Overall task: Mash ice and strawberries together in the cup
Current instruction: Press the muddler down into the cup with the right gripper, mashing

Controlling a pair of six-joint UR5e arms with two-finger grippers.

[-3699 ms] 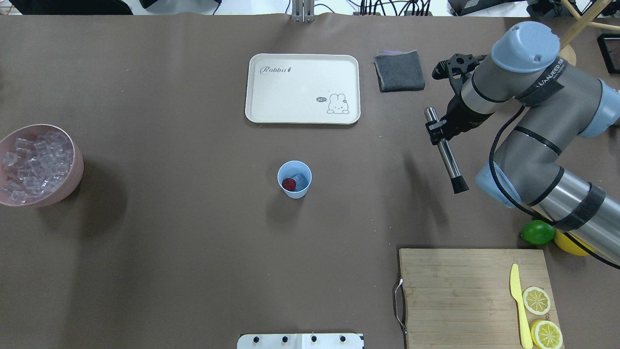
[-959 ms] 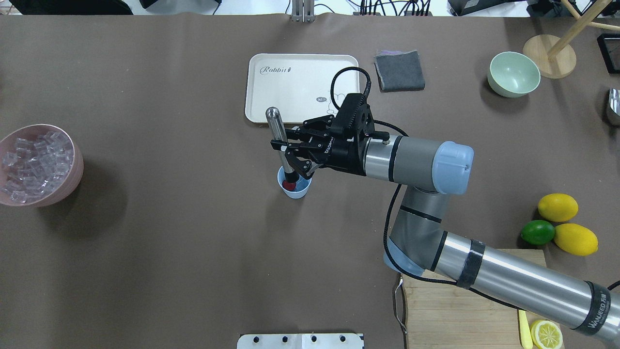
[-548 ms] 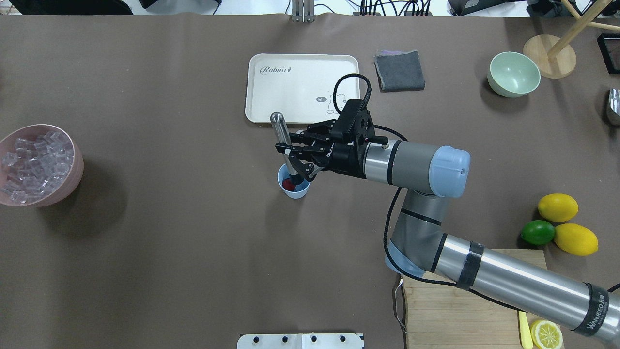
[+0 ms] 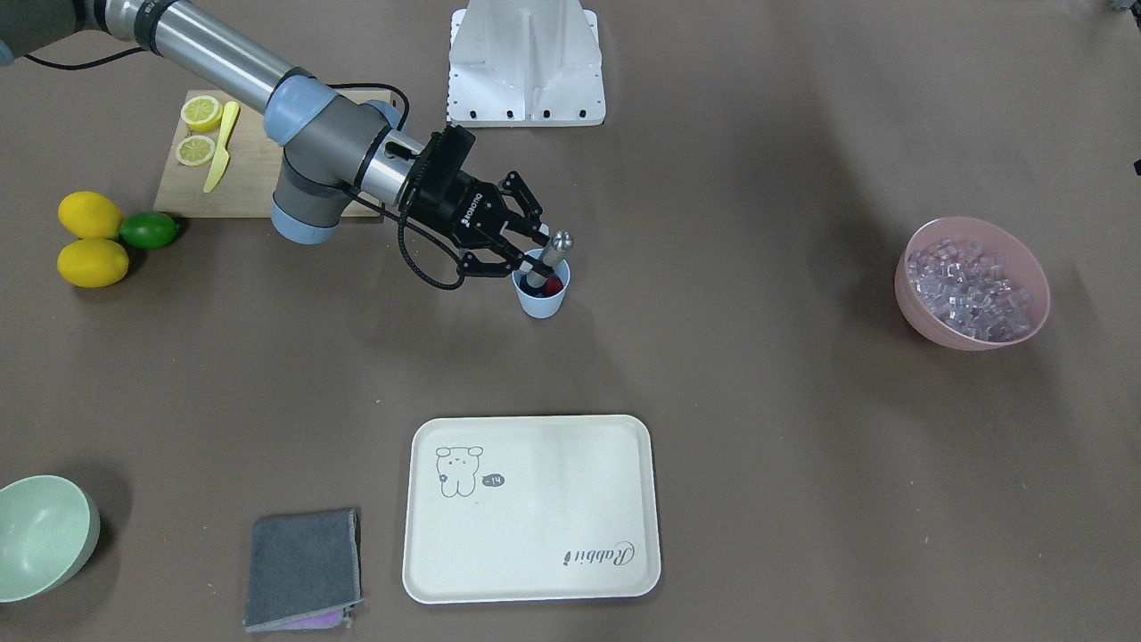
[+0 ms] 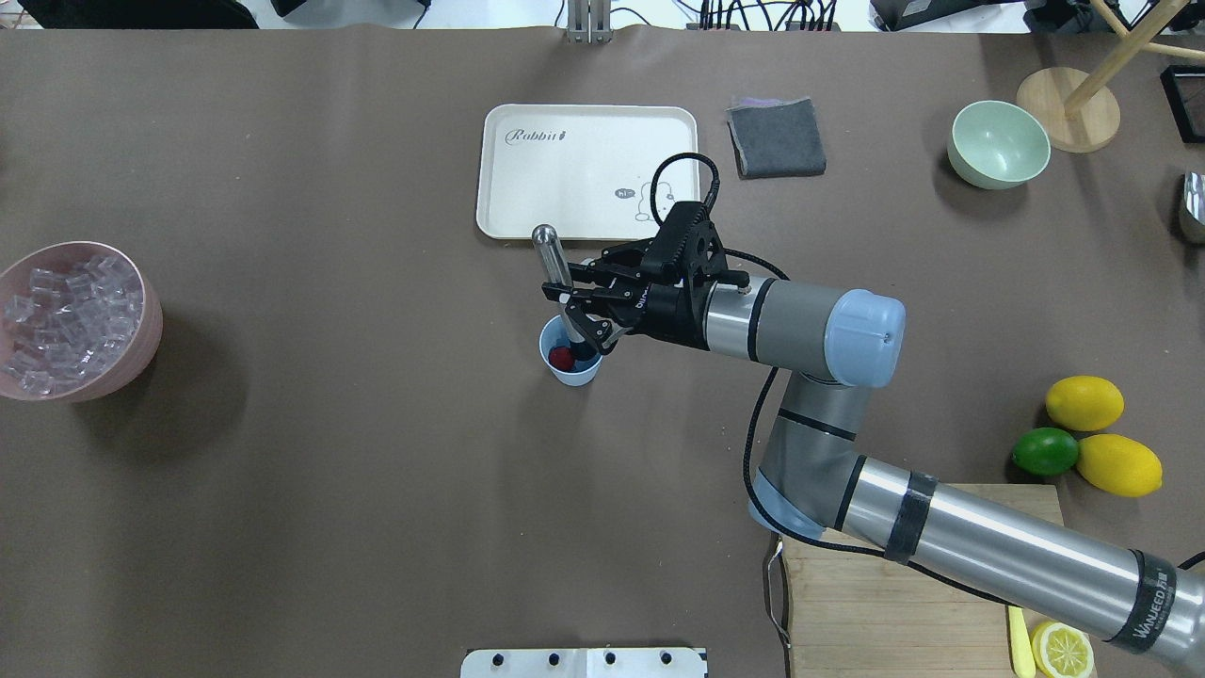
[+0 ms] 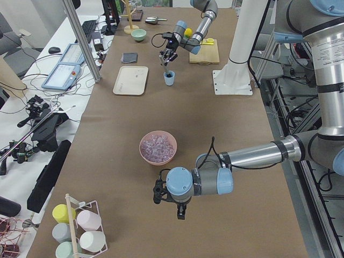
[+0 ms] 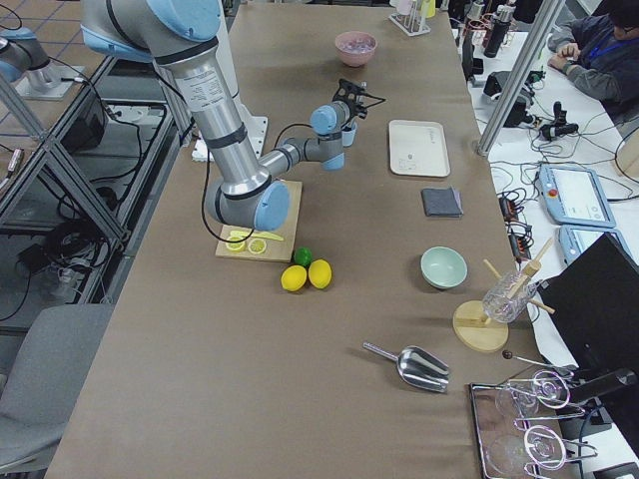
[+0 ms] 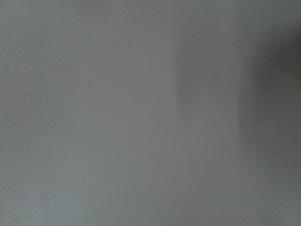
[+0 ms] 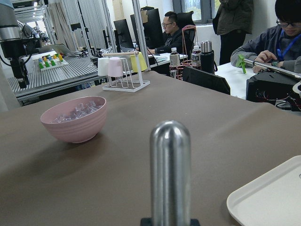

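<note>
Grey arm (image 5: pixel 1017 557); blue joint caps (image 5: pixel 864 325); black pincer (image 5: pixel 568 306); black tape (image 5: pixel 901 530)

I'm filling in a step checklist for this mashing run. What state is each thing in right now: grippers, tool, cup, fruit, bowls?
right gripper: shut on the muddler
muddler: tilted, lower end inside the cup
cup: upright, strawberry inside
strawberry: looks whole, not mashed
pink bowl: upright, heaped with ice
pale-green bowl: upright
left gripper: open or shut cannot be told
</note>
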